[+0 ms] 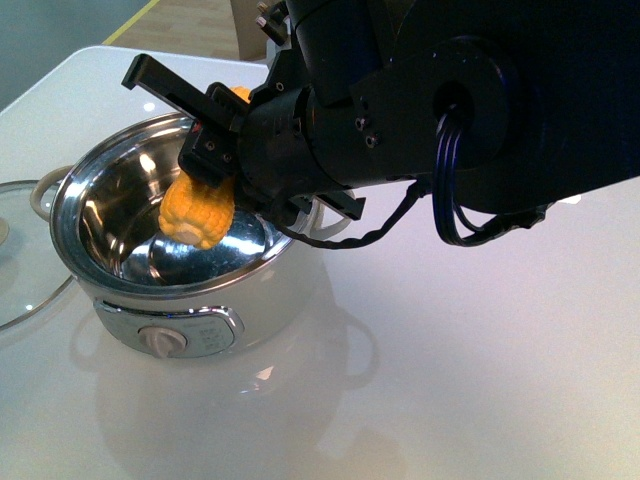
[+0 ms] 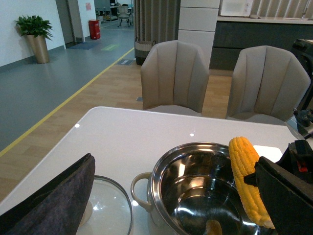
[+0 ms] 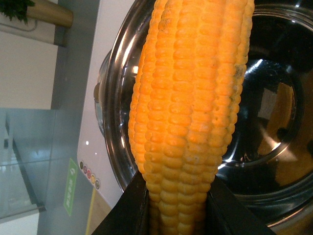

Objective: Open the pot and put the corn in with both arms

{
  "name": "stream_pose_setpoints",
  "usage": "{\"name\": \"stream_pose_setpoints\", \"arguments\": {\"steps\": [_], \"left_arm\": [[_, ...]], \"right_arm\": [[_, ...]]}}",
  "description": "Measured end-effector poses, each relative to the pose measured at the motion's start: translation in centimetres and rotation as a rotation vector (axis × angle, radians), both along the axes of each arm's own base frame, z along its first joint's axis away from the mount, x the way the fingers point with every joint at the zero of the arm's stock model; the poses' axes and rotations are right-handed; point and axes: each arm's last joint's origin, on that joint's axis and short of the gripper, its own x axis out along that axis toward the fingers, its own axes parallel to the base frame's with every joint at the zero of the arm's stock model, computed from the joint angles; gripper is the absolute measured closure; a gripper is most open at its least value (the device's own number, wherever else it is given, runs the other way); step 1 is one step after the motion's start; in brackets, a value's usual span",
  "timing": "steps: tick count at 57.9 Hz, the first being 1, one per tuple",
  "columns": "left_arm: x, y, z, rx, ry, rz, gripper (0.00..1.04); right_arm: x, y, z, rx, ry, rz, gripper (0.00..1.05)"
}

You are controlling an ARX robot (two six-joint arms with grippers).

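Where the glossy white table [image 1: 470, 400] lies nearest the robot, the round white electric cooking pot [image 1: 265, 295] stands with its lid off and its shiny steel bowl bare. Over that bowl the yellow-orange husked corn cob [image 1: 198, 215] hangs tilted, its lower end inside the rim and seemingly clear of the bottom. The black right gripper [image 1: 212, 160] is clamped across the cob's upper part. The cob looks stiff and fairly light, but the rounded kernels are probably slick, so a crosswise hold nearer the middle would swing less. Further left, the round glass lid [image 1: 25, 270] lies flat beside the pot. Of the left gripper two dark grey padded fingers show, wide open.
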Motion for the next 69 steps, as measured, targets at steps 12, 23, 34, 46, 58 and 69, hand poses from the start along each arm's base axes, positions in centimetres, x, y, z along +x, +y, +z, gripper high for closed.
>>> {"name": "stream_pose_setpoints", "arguments": {"steps": [12, 23, 34, 46, 58, 69], "left_arm": [[0.0, 0.0, 0.0, 0.0, 0.0, 0.0, 0.07], [0.0, 0.0, 0.0, 0.0, 0.0, 0.0, 0.07], [0.0, 0.0, 0.0, 0.0, 0.0, 0.0, 0.07], [0.0, 0.0, 0.0, 0.0, 0.0, 0.0, 0.07], [0.0, 0.0, 0.0, 0.0, 0.0, 0.0, 0.07], [0.0, 0.0, 0.0, 0.0, 0.0, 0.0, 0.07]], "right_arm": [[0.0, 0.1, -0.2, -0.006, 0.012, 0.0, 0.52], [0.0, 0.1, -0.3, -0.002, 0.017, -0.005, 0.21], [-0.3, -0.9, -1.0, -0.008, 0.041, -0.032, 0.09], [-1.0, -5.1, -0.5, -0.014, 0.038, -0.117, 0.09], [-2.6, -12.3, 0.3, -0.071, -0.01, -0.302, 0.09], [-5.1, -17.9, -0.5, -0.245, -0.071, -0.431, 0.09]]}}
